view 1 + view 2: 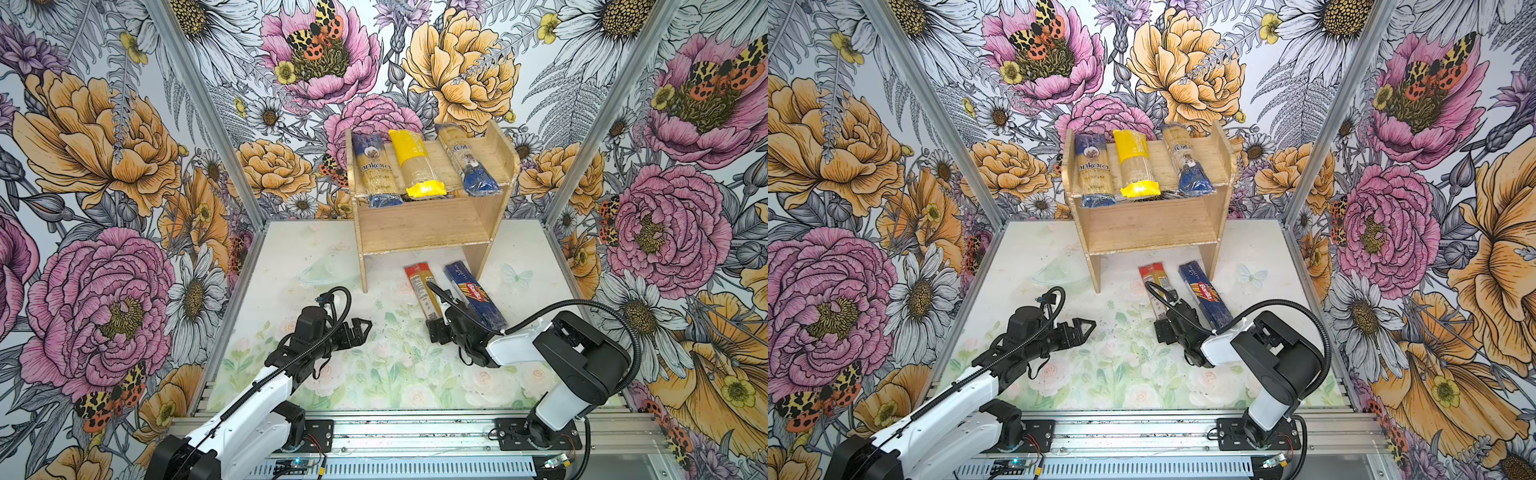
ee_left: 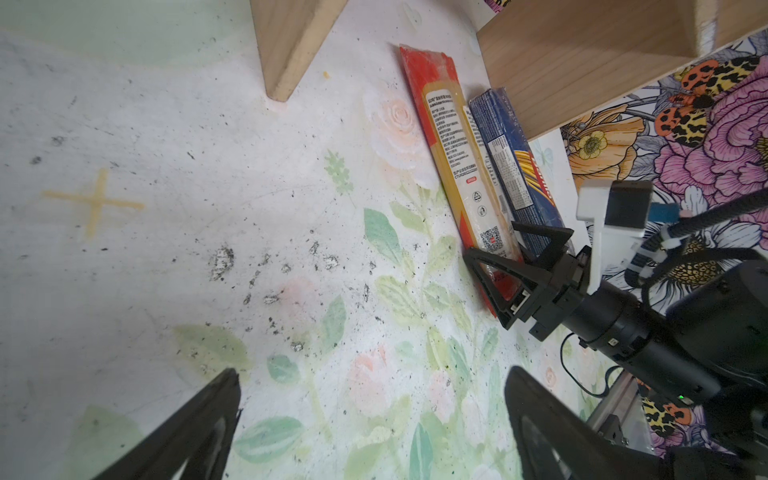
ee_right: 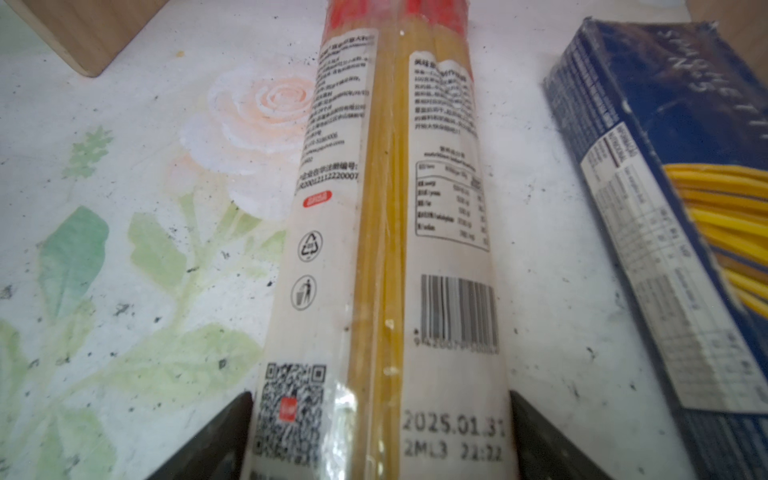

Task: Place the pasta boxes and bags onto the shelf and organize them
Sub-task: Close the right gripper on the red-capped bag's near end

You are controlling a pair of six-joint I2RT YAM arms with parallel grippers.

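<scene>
Nearest the rail, the left arm reaches low and forward from its base. Its black left hand (image 1: pixel 365 330) hangs over the pale flower-printed worktop (image 1: pixel 374 374), pointing toward the middle, fingers wide apart and empty.

The right arm rises from its base, folds at a high elbow and slopes down toward the middle. The right hand (image 2: pixel 492 243) sits at the near end of the long red-ended clear spaghetti pack (image 1: pixel 420 282), one finger on each side of it and right at its edges. Whether they press it I cannot tell. The pack lies flat on the worktop.

Just beside it, on its right, lies the dark blue "Barilla" spaghetti pack (image 1: pixel 473 293), its far end near the shelf's right leg.

Beyond stands the light two-tier wooden shelf (image 1: pixel 419 226). On its top tier, left to right, lie the blue-ended "ankara" bag (image 1: pixel 376 170), the yellow-ended bag (image 1: pixel 415 164) and the slimmer blue-ended bag (image 1: pixel 463 160). The lower tier is bare.
</scene>
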